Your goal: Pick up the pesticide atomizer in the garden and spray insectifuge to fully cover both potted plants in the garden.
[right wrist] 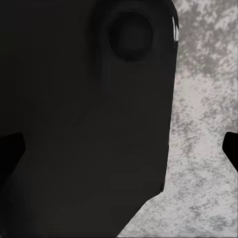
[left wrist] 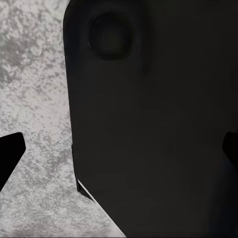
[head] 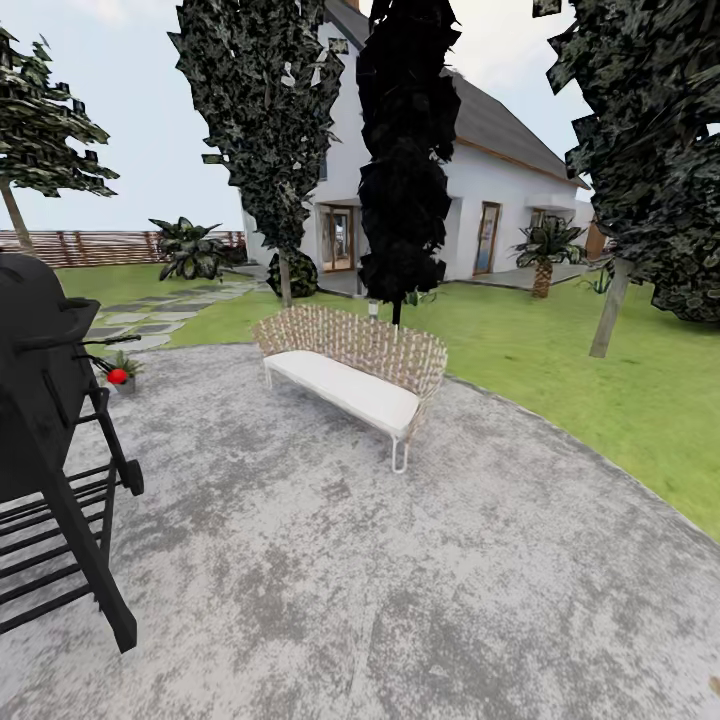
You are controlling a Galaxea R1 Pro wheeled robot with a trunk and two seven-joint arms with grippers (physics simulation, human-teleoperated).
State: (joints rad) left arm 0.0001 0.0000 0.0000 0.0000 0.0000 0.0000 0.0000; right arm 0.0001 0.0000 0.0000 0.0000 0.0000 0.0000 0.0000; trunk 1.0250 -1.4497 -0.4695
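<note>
Three views, entered in order.

Head view: I stand on the grey paved patio (head: 420,560), facing the white house (head: 470,210). A wicker bench (head: 350,370) with a white cushion sits mid-patio, its back to the lawn (head: 560,350), presumably as seating turned toward the paving. A black grill (head: 50,430) on a wheeled frame stands at the near left. Just past it, at the patio's far left edge, one potted plant (head: 122,365) sits low in its grey pot, with a small red spot (head: 117,376) in front of it. I judge this may be the atomizer's red tip, but it is too small to tell. The second potted plant I cannot place. Grey stepping stones (head: 150,315) run off toward the slatted fence (head: 100,245); a dark striped-leaf bush (head: 190,250) and a palm (head: 545,250) are scenery, not targets.

Left wrist view: a dark robot body panel (left wrist: 148,124) close ahead, mottled paving beside it. My left gripper (left wrist: 119,151) shows dark fingertips (left wrist: 10,148) at opposite margins, so spread wide, nothing between. I judge the arm tucked for driving.

Right wrist view: likewise, dark panel (right wrist: 84,124), paving alongside. My right gripper (right wrist: 119,148) spread, fingertips (right wrist: 9,148) at the margins, empty.

Task status, as judged: approach stage; nothing picked up yet.
</note>
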